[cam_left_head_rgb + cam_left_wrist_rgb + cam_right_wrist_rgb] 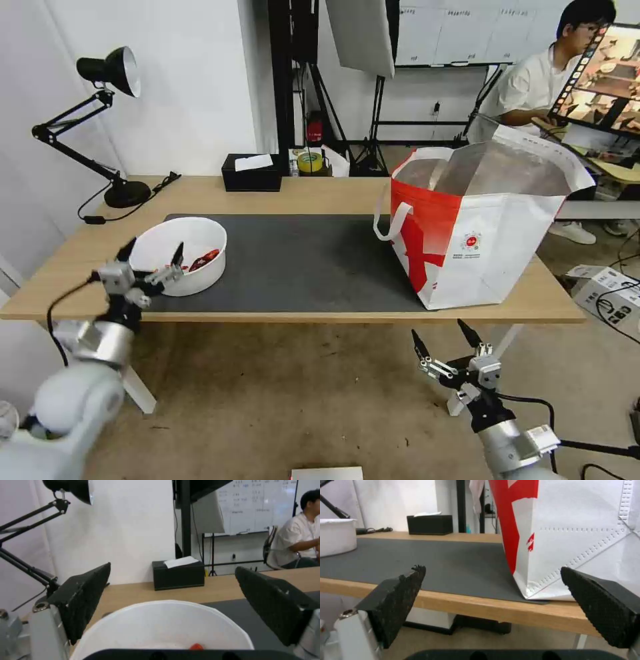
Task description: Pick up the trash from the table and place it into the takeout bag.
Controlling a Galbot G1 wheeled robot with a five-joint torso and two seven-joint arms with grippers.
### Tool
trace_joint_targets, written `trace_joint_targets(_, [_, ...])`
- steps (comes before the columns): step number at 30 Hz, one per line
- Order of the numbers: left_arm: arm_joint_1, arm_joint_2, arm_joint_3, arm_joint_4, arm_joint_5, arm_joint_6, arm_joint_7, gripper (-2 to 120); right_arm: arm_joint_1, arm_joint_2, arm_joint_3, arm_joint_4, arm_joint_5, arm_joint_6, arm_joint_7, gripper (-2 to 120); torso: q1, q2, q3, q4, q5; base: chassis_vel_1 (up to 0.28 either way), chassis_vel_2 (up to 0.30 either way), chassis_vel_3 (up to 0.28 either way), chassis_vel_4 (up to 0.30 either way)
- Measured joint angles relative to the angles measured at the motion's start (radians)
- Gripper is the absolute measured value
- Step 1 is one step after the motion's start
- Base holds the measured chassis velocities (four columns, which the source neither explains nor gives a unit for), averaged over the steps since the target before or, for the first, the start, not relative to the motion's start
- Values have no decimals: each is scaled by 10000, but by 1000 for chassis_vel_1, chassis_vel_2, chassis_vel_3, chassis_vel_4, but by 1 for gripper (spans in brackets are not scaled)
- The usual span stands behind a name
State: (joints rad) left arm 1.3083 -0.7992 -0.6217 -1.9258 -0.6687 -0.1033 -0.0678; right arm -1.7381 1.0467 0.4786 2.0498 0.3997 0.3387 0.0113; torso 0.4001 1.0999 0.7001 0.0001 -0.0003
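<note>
Table [300, 197]: light wood with a grey mat, across mid-frame.
Bowl [183, 253]: white, red scraps inside, on the mat's left end, lower left of frame.
Left gripper [152, 257]: jaws spread, straddling the bowl's near rim; clearly the arm nearer the bowl.
Bag [480, 227]: open, right of centre, well apart from the bowl.
Right gripper [445, 340]: jaws spread, empty, below the table edge under the bag.
</note>
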Motion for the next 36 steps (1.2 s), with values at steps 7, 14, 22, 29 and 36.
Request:
trace_joint_targets(7, [-1659, 1121, 999, 1105, -1263, 1003, 34, 100, 0, 0, 0, 0, 4, -1, 0, 100, 0, 0, -1, -2, 5, 0, 0, 0, 0])
trace_joint_targets(14, [-2555, 1704, 1512, 2198, -2518, 2857, 259, 100, 0, -1, 0, 0, 5, -1, -2, 100, 0, 0, -1, 3, 1, 0, 0, 0, 0])
trace_joint_targets(22, [-3316, 1968, 1590, 2625, -2807, 4525, 269, 100, 0, -1, 0, 0, 6, -1, -2, 100, 0, 0, -1, -2, 4, 0, 0, 0, 0])
trace_joint_targets(29, [-3974, 2040, 1618, 2747, -3697, 6936, -164, 100, 1, -1, 0, 0, 6, 0, -2, 100, 0, 0, -1, -1, 3, 0, 0, 0, 0])
trace_joint_targets(36, [-4706, 2075, 1763, 3027, -4568, 8473, -581, 100, 0, -1, 0, -1, 6, 0, -2, 100, 0, 0, -1, -2, 3, 0, 0, 0, 0])
